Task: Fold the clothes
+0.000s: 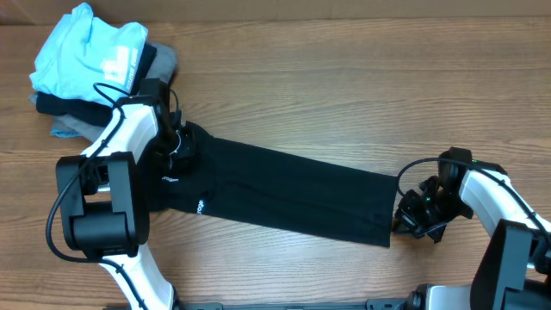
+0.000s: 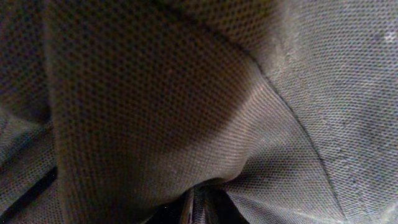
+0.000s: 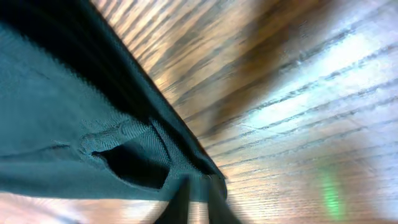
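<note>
The black polo shirt [image 1: 293,189] lies as 1 long narrow strip slanting across the desk [image 1: 362,77], collar end at the left, hem end at the right. The left tool [image 1: 178,143] is down on the collar end. Its wrist view is filled with mesh cloth gathering into the fingers, so it looks closed on the fabric. The right tool [image 1: 403,217] is just opening at the hem corner, right at the edge. To fold well, lift the hem just clear of the desk, hold the strip taut, then carry it over toward the collar, squaring the edges and staying away from the light blue shirt [image 1: 86,47]
</note>
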Motion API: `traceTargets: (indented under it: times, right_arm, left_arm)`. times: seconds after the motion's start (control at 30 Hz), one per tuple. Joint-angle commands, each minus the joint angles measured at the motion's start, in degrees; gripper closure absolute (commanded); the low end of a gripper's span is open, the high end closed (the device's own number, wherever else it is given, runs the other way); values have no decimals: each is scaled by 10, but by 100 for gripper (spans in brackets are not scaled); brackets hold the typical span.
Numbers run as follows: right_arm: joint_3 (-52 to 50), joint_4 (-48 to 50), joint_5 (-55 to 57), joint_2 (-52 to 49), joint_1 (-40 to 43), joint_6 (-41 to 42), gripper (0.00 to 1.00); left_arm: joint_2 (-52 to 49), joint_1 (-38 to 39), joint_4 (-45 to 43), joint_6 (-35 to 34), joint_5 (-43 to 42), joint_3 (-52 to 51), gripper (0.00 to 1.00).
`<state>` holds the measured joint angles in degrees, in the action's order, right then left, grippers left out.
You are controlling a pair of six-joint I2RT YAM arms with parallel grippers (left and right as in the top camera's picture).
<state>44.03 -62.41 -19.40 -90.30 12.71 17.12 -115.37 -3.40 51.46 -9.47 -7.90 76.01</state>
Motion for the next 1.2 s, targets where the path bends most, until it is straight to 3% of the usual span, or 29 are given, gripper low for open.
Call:
traceTargets:
  times: [0.0,0.17,0.3,0.43,0.53,0.6,0.7,0.77,0.87,1.03,1.17]
  right_arm:
    - [14,8,-15,9,1,-1,51]
    - [0,59,-54,9,1,-1,42]
    - [-18,94,-67,9,1,11,42]
    - [-19,102,-73,9,1,11,51]
    - [-19,103,-78,9,1,11,67]
    - [-19,104,-84,9,1,11,72]
    - [-20,108,-92,9,1,11,71]
    - [-21,110,-99,9,1,12,61]
    - [-22,112,-98,9,1,11,61]
    - [-40,153,-98,9,1,25,71]
    - [-53,169,-99,9,1,41,91]
  left_arm:
    - [-31,0,7,7,38,-28,87]
    - [-31,0,7,7,38,-28,85]
    - [-31,0,8,7,38,-28,84]
    - [-31,0,8,7,38,-28,84]
    - [-31,1,8,7,37,-28,84]
    - [-31,0,8,7,36,-28,84]
    - [-31,0,8,7,36,-28,84]
    - [-31,0,8,7,36,-28,84]
    - [-31,1,8,7,36,-28,84]
    - [-31,0,8,7,36,-28,84]
    - [-31,0,12,7,36,-28,84]
